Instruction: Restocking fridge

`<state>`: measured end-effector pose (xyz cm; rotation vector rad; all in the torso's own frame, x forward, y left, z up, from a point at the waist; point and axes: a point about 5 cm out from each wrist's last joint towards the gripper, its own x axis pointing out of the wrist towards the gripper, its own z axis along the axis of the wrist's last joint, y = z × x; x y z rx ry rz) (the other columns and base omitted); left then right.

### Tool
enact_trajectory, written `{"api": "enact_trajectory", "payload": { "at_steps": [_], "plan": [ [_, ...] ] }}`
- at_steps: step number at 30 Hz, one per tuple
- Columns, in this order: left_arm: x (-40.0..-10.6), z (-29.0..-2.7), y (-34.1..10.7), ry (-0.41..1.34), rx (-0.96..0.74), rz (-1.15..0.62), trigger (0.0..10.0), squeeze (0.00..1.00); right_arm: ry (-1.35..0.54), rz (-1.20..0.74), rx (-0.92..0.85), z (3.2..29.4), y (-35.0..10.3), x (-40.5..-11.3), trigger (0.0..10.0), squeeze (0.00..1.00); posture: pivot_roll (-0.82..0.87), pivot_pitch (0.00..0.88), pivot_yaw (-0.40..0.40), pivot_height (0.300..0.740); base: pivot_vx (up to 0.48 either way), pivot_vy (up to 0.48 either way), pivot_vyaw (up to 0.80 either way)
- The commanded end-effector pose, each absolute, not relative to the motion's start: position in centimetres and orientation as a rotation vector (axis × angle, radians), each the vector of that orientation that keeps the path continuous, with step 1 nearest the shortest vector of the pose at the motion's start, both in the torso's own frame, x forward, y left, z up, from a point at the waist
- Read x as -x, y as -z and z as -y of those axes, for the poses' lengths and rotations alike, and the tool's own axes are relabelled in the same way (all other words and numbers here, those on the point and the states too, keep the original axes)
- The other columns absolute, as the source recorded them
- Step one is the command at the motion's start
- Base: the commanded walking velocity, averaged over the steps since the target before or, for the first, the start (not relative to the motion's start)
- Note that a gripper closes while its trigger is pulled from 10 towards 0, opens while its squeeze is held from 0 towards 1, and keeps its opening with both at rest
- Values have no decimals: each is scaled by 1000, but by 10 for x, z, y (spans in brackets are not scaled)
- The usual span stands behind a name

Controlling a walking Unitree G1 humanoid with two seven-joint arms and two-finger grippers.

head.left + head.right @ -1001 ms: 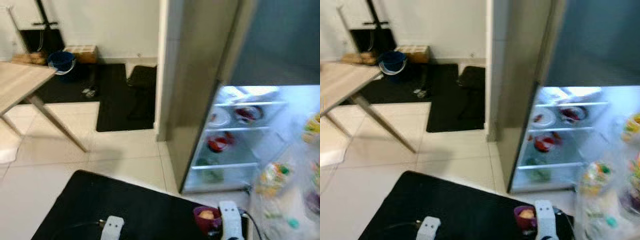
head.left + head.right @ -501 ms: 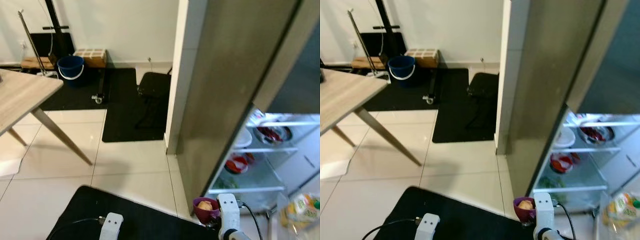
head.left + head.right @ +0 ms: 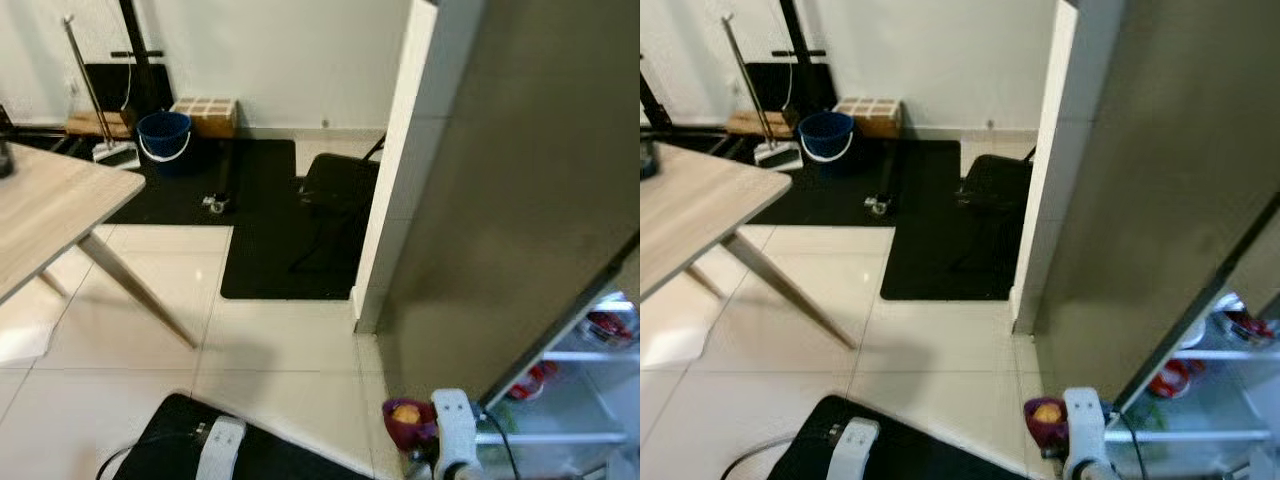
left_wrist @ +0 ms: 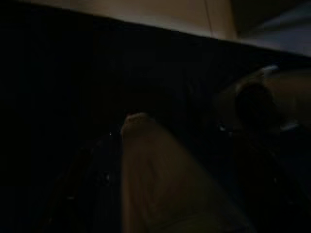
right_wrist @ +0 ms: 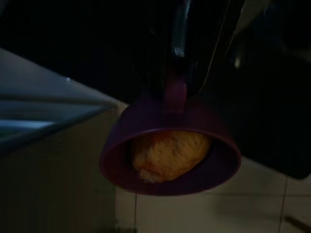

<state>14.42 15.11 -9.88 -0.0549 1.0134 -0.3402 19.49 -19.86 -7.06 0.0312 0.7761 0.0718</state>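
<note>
A small purple bowl (image 5: pixel 170 145) with an orange piece of food (image 5: pixel 167 151) in it hangs from my right gripper (image 5: pixel 177 85), whose black fingers are shut on the bowl's handle. In the head views the same purple bowl (image 3: pixel 405 422) sits low at my right, just left of the right wrist (image 3: pixel 452 440). The fridge (image 3: pixel 520 200) stands at the right, its grey side wall toward me and its door open. Lit shelves (image 3: pixel 590 400) with a red dish (image 3: pixel 1168 380) show past the side wall's edge. My left wrist (image 3: pixel 222 445) hangs low; its wrist view is very dark.
A black mat (image 3: pixel 290 235) with a black chair (image 3: pixel 335 185) on it lies on the tiled floor ahead. A wooden table (image 3: pixel 45 215) stands at the left. A blue bucket (image 3: pixel 163 135), a mop and a box stand by the back wall.
The camera has turned left and drawn closer to the fridge's side wall, and most of the shelves are now out of view. The bowl stays in my right gripper.
</note>
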Motion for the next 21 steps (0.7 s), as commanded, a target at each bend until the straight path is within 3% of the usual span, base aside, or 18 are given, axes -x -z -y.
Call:
{"api": "enact_trajectory", "payload": {
  "at_steps": [1,8,16,21],
  "plan": [
    [-136,-150,102,345,68,-1043,10000,0,-60,-783,-40,200,72,-191,10000,0,4,0,-12,739,0,-319,0],
    [-137,-149,102,340,75,-1038,10000,0,-37,-788,-48,204,73,-189,10000,0,3,0,-13,739,0,-290,0],
    [-137,-152,102,314,76,-1035,10000,0,6,-765,-107,217,73,-181,10000,0,0,0,-9,739,0,0,0],
    [-139,-153,101,315,78,-1027,10000,0,-86,-749,-152,219,72,-177,10000,0,-3,0,-8,739,0,0,0]
  ]
}}
